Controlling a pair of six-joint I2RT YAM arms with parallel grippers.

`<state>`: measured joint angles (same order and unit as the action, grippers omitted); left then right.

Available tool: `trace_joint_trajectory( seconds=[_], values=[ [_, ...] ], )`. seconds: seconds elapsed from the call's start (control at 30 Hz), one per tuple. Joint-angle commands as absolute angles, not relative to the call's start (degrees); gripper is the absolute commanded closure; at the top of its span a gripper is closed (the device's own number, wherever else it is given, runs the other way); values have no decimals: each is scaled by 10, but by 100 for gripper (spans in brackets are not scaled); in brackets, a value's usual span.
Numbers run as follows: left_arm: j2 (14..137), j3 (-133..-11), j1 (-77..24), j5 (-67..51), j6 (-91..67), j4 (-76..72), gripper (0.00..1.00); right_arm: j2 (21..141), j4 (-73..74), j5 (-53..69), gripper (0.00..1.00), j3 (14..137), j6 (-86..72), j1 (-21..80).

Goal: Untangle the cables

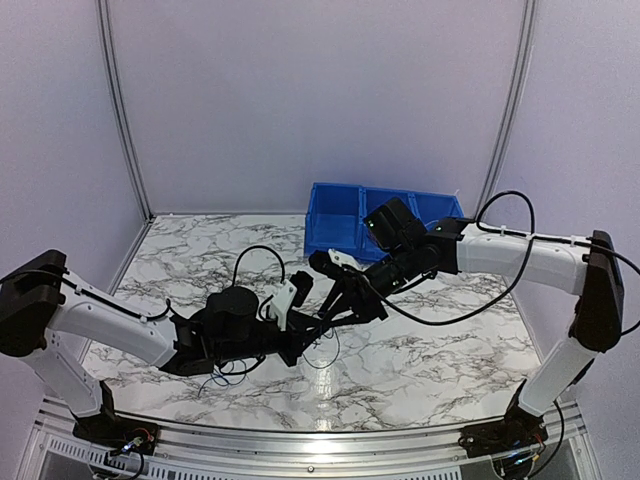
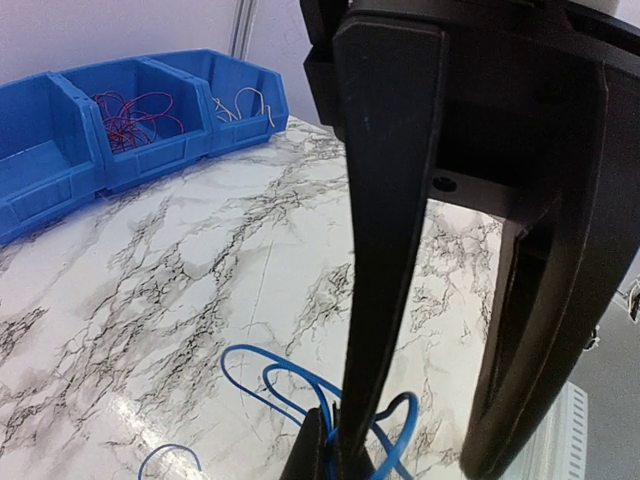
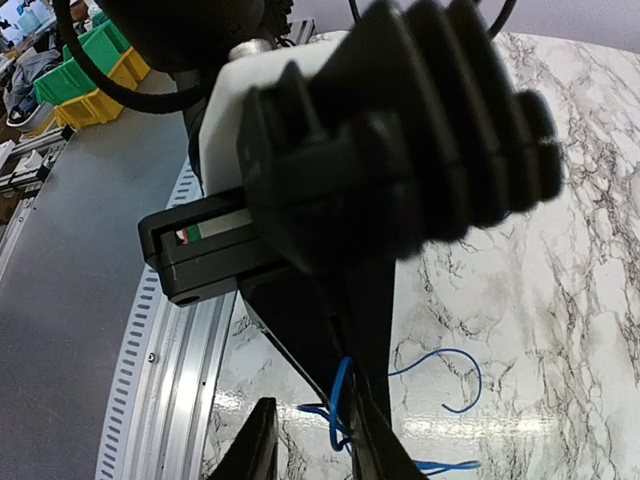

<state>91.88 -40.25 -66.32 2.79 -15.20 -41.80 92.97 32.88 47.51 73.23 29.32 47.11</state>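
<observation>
Blue wire (image 3: 340, 385): up off the marble top (image 1: 450, 350) about mid-table. A short stretch stands upright right against dark fingertips, and the rest curls back down in loops.
Loose loop (image 3: 478, 378): another blue curl hanging in the air just beside it. Can't tell if it's the same wire or a separate one.
Left gripper (image 1: 300, 318): nose to nose with the other one. It's pinching the wire.
Right gripper (image 1: 350, 305): fingers stand apart with the wire running close by, and I can't see them clamped on anything.
Bin (image 1: 330, 235): at the far edge, right of the middle. It has red wires (image 2: 130, 110) in one compartment and pale wires (image 2: 245, 100) in the next.
Risk, collision: the two sets of fingers are nearly touching, so any sideways tug could knock one into the other.
Risk, tighter knot: if the loops cross each other, pulling straight apart probably cinches them instead of freeing them.
Risk, slip: the wire is super thin and springy, so a weak or off-centre pinch lets it pop out and flop back into the pile.
Risk, snag: a loop could hook round a finger and get dragged along, maybe toward the near edge.
</observation>
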Motion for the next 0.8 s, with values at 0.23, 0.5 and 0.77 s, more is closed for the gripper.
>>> trace_joint_trajectory(
  seconds=[0.23, 0.5, 0.77],
  values=[
    [899, -393, -661, 21, -147, -420, 100, 923, 317, 490, 70, 756, 271, 475],
    [905, -398, -661, 15, -149, -420, 100, 939, 317, 498, 95, 774, 259, 475],
    [929, -397, -661, 59, -156, -420, 75, 906, 315, 495, 100, 777, 259, 474]
  ],
)
